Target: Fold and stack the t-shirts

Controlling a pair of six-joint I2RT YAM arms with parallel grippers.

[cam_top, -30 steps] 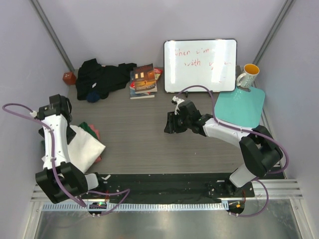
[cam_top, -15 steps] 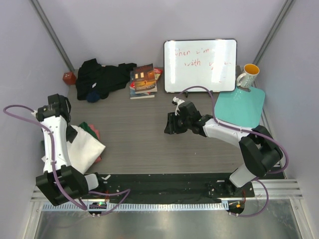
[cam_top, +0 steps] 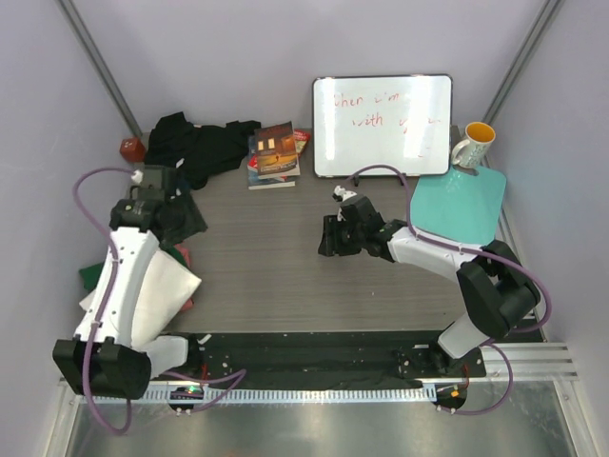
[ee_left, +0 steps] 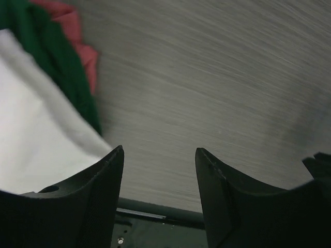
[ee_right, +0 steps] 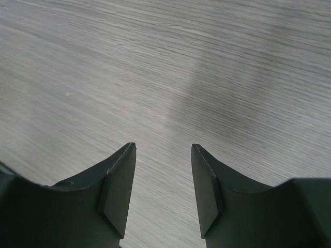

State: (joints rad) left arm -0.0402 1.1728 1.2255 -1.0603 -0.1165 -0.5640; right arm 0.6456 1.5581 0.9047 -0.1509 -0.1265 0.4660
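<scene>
A left arm (cam_top: 128, 276) and a right arm (cam_top: 428, 252) reach over a grey table (cam_top: 257, 257). At left, a folded white t-shirt (cam_top: 162, 295) lies atop a green t-shirt (cam_top: 88, 276) and a pink t-shirt (cam_top: 183, 259). A crumpled black t-shirt (cam_top: 205, 143) sits upper left, beside stacked books (cam_top: 274, 157).

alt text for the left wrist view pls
The left gripper hangs open and empty over the grey table. At the left edge lies a white t-shirt on top of a dark green t-shirt and a salmon pink t-shirt.

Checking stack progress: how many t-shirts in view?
4: black shirt heaped at back left; white shirt at near left, on top of green shirt and pink shirt. That heap may hide more.
</scene>
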